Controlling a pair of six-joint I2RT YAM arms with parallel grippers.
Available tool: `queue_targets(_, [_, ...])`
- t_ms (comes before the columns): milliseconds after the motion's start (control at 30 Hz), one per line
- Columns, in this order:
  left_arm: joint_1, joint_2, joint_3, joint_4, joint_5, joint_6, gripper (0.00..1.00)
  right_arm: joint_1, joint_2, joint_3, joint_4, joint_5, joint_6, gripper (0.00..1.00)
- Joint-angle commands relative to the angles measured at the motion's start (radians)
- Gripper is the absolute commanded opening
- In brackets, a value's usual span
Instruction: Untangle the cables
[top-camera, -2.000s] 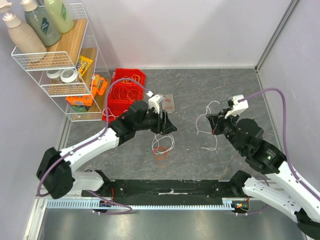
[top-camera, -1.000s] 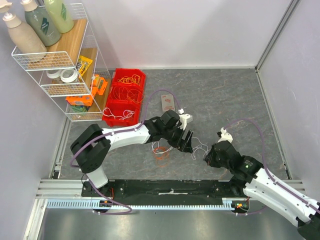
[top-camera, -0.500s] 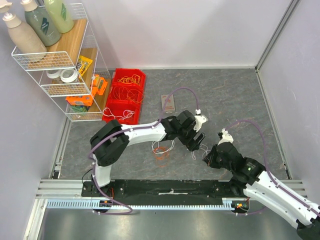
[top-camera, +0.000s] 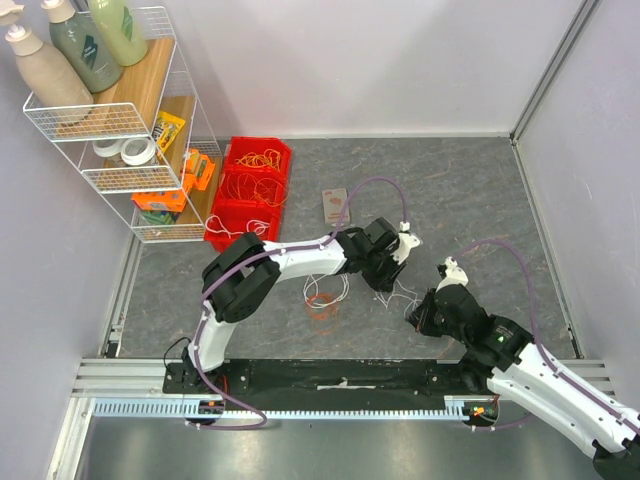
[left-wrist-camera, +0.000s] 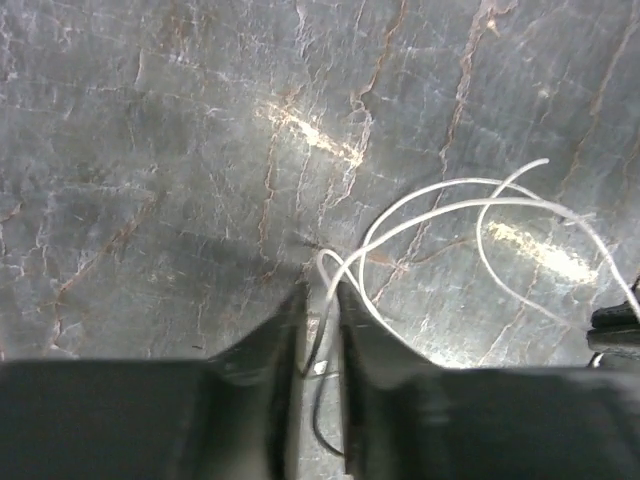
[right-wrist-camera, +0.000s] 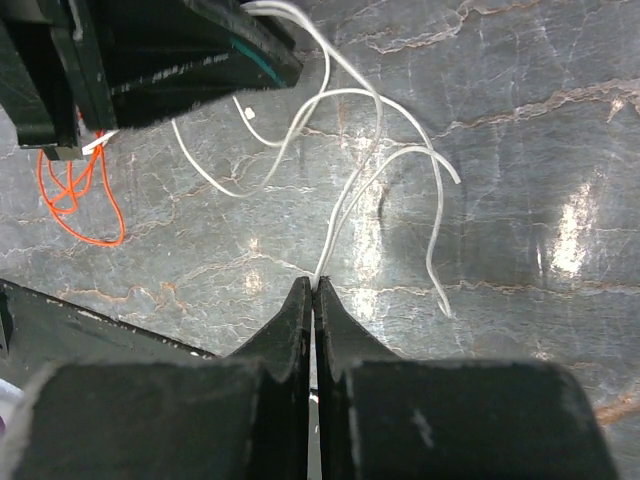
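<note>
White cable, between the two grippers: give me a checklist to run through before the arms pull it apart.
1. Right gripper shut on the white cable: ok.
2. Left gripper clamped on it: not ok, jaws straddle it with a gap.
3. Slack between the grippers: ok, loose loops on the table.
4. Orange cable free of the white one: cannot tell.
5. Grippers clear of each other: ok, close but apart.

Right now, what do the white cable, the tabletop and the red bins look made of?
White cable: thin plastic-jacketed wire, smooth, slight sheen; it holds loose springy loops.
Tabletop: grey marbled sheet, stone-look, likely vinyl or laminate; veins and glossy glare patches.
Red bins: probably moulded plastic, uniform colour, semi-matt.
</note>
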Motion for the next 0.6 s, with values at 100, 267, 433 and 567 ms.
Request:
queue_targets(100, [0.027,-0.160,-0.041,0.030,-0.120,-0.009,0.02,-0.004,0.002,0.072,0.023,0.012,-0.035,0.29])
queue_targets(267, [0.087,-0.335,-0.092,-0.083,-0.417,-0.021,0.02,-0.004,0.080,0.101,0.065,-0.012,-0.112,0.75])
queue_targets(433, [0.282,-0.485,-0.124,-0.183,-0.471,-0.127,0.02,-0.004,0.131,0.135,0.097,-0.004,-0.148,0.78])
queue_targets(567, [0.450,-0.599,-0.164,-0.169,-0.517,-0.245,0.02,-0.004,0.157,0.148,0.117,-0.006,-0.158,0.78])
